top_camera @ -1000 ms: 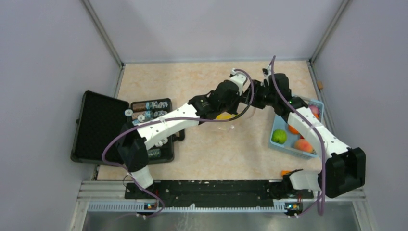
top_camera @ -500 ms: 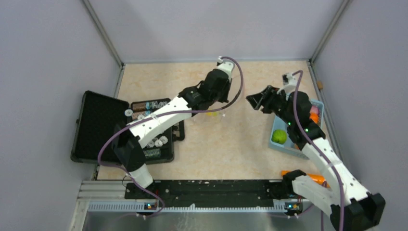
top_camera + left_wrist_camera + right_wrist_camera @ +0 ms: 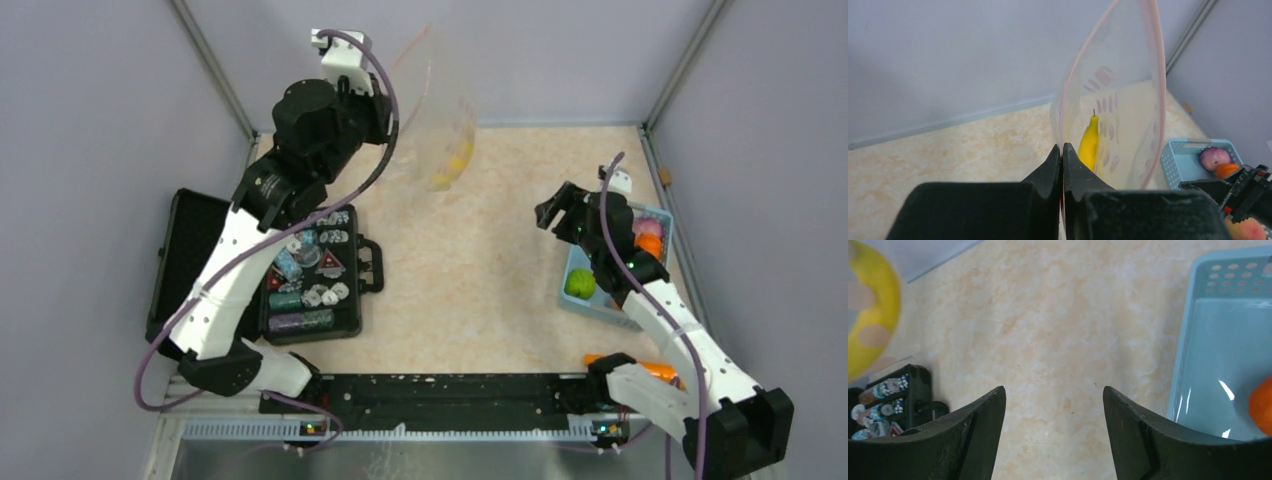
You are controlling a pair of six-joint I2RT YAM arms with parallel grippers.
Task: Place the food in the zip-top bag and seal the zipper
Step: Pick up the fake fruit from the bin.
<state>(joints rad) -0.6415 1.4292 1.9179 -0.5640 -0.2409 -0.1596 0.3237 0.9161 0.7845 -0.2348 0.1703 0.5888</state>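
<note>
My left gripper [image 3: 392, 118] is raised high at the back left, shut on the pinkish-red rim of the clear zip-top bag [image 3: 440, 125]; the bag hangs open in the air. A yellow banana [image 3: 452, 163] lies inside it, also seen in the left wrist view [image 3: 1089, 142]. The zipper strip [image 3: 1156, 90] curves round the bag's mouth. My right gripper [image 3: 555, 208] is open and empty, above the table just left of the light-blue basket [image 3: 571, 297]. The basket holds a green apple [image 3: 579, 284], an orange piece [image 3: 649, 246] and a pink piece [image 3: 649, 227].
An open black case [image 3: 205, 262] with round tokens [image 3: 305, 275] lies at the left. An orange object [image 3: 650, 370] lies near the right arm's base. Grey walls and metal frame posts stand close behind the raised bag.
My left gripper has lifted the bag with the banana off the table, up and to the back left. My right gripper has pulled away from the bag toward the basket and is open.
</note>
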